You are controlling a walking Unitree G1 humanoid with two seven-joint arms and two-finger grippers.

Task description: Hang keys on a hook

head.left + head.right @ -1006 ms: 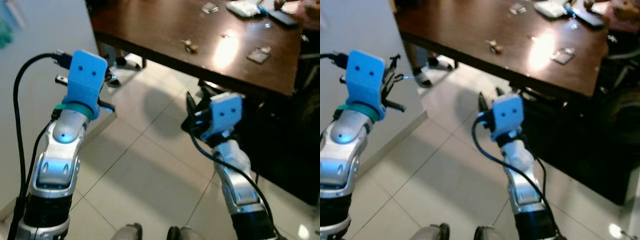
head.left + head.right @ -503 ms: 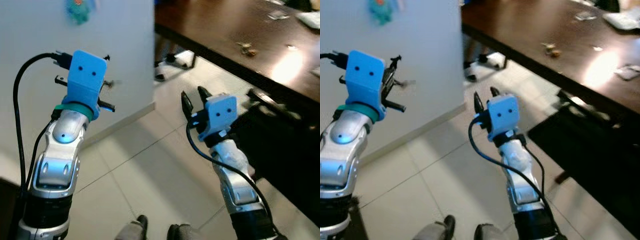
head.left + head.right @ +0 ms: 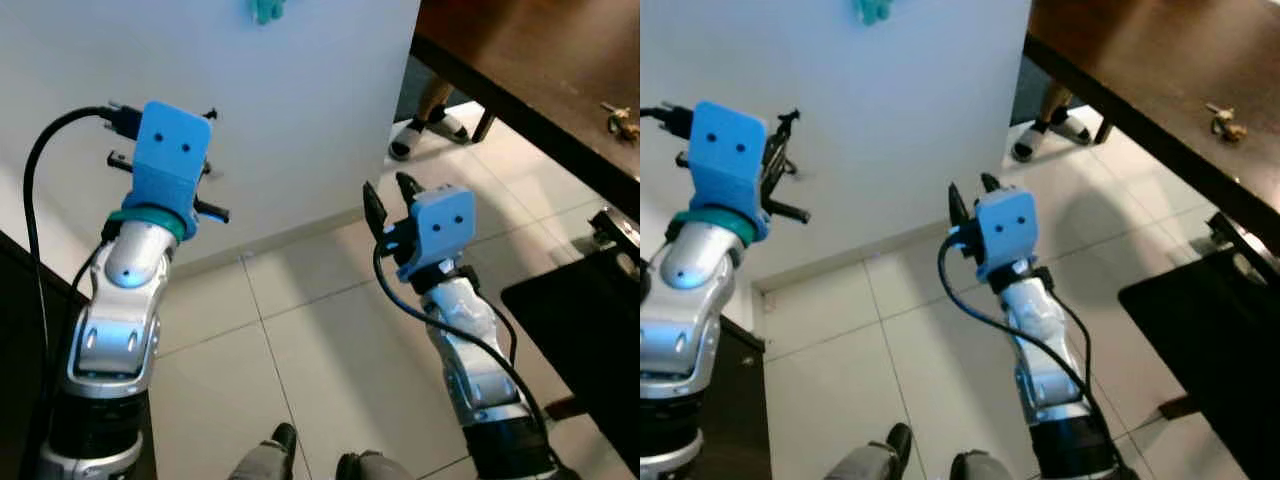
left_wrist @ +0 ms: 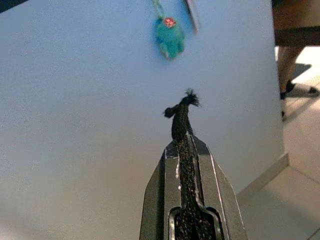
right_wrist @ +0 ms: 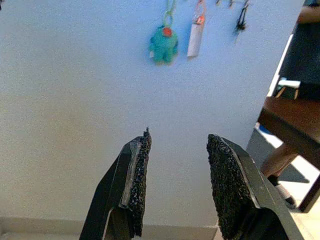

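A pale wall [image 3: 300, 110] takes up most of the scene, with light floor tiles [image 3: 300, 330] running along its foot. To the robot's right stands a dark wooden surface [image 3: 540, 60], and a small bunch of keys [image 3: 620, 118] lies on its top, well apart from both arms. Beneath that surface, near the wall's corner, a person's sandalled foot [image 3: 425, 135] rests on the tiles. A dark chair seat [image 3: 590, 310] sits low at the right edge.

Both silver arms are raised in front of the wall. The left end effector [image 4: 187, 150] is clenched: its two black fingers are pressed flat together in the left wrist view, and a short black frayed cord [image 4: 181, 112] sticks out beyond their tips. I cannot tell what the cord belongs to. The right end effector [image 5: 176, 185] is released, its fingers set apart with bare wall showing between them, and it grips nothing.

High on the wall hang several small things: a teal plush charm [image 5: 163, 45], just beside it a pale tag with a red top [image 5: 195, 35], and farther along a dark dangling item [image 5: 242, 19] too small to identify. The hooks carrying them cannot be made out clearly.
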